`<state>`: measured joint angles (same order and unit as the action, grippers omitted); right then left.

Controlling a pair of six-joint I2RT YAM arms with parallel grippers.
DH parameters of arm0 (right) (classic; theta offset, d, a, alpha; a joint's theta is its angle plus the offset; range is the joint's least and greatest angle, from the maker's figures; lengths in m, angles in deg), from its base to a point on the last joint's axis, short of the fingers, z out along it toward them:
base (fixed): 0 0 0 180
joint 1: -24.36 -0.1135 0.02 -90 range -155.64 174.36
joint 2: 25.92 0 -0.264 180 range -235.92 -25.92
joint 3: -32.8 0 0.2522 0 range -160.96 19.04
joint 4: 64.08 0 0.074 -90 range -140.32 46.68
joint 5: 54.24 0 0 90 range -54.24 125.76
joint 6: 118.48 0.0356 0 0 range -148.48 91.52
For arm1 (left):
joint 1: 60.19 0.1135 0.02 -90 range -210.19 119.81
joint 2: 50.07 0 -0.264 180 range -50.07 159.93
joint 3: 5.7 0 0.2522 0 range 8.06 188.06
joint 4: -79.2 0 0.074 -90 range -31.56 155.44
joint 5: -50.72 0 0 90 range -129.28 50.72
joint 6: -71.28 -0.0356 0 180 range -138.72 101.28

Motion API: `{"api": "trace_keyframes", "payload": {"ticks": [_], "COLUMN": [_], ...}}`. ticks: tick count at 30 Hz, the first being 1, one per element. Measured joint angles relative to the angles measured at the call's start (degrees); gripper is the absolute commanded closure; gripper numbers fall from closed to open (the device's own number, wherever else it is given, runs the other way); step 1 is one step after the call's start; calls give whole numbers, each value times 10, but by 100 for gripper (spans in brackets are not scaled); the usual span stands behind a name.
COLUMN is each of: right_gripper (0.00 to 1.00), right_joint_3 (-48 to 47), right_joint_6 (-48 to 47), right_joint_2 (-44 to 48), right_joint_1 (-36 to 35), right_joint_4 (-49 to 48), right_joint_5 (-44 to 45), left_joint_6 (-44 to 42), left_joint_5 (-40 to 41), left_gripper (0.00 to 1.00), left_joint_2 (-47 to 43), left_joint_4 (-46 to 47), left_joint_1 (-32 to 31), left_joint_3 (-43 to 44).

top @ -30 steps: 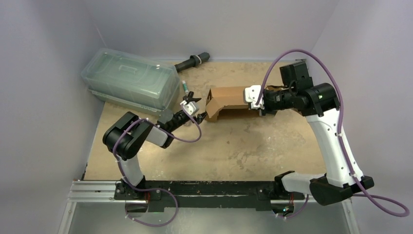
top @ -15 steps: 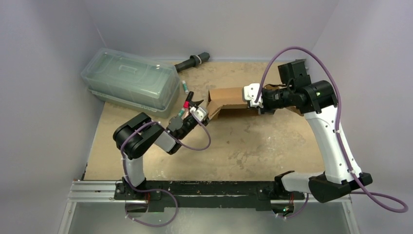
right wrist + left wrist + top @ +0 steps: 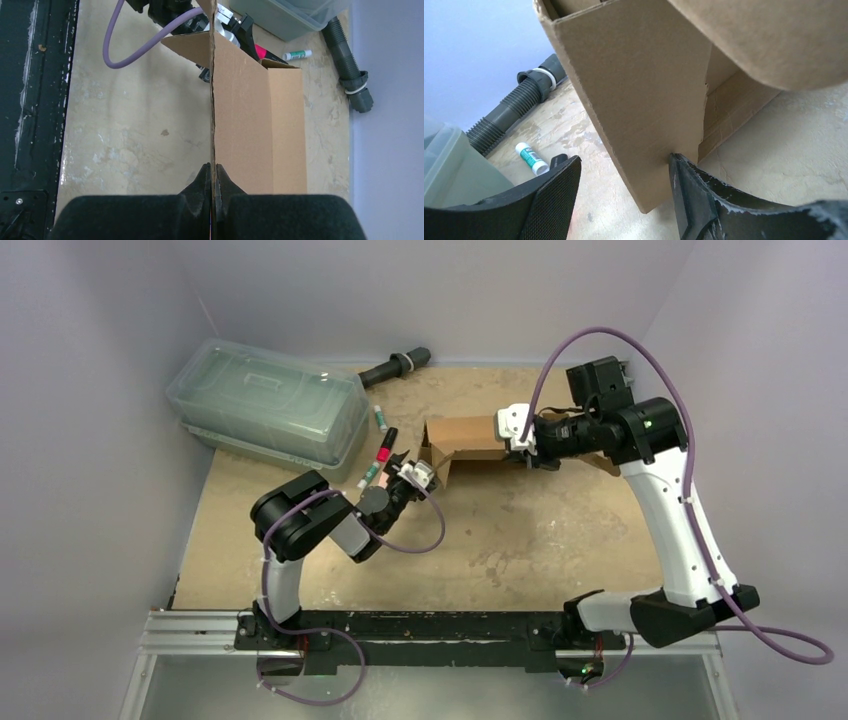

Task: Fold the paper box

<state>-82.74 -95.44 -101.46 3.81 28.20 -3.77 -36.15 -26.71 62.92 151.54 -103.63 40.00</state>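
The left arm (image 3: 300, 525) is folding sharply at its elbow and reaching toward the tabletop's middle, the left gripper (image 3: 420, 472) holding its jaws apart. The right arm (image 3: 670, 510) is standing tall and bending leftward near the far edge, the right gripper (image 3: 518, 436) pinching the paper box (image 3: 465, 435) between closed jaws.

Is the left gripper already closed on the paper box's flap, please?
No, the fingers of the left gripper stand apart, with a corner of the paper box between them and a gap beside one finger.

The top camera looks down on the whole table (image 3: 560, 540); both wrist cameras face the paper box (image 3: 465, 432) closely.
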Motion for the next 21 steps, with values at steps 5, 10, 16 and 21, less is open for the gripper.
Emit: {"api": "trace_keyframes", "payload": {"ticks": [5,10,16,21], "right_gripper": [100,100,100,100], "right_joint_3": [-5,-5,-9,-13], "right_joint_6": [19,60,72,71], "right_joint_2": [-8,-10,-15,-25], "right_joint_1": [0,0,0,0], "right_joint_4": [-4,-27,-31,-24], "right_joint_5": [-5,-5,-10,-21], "left_joint_6": [-2,-7,-12,-12], "left_joint_5": [10,-6,-20,-18], "left_gripper": [34,34,39,52], "left_joint_2": [3,3,3,3], "left_joint_4": [0,0,0,0], "left_joint_1": [-2,-2,-2,-1], "left_joint_3": [10,10,10,24]}}
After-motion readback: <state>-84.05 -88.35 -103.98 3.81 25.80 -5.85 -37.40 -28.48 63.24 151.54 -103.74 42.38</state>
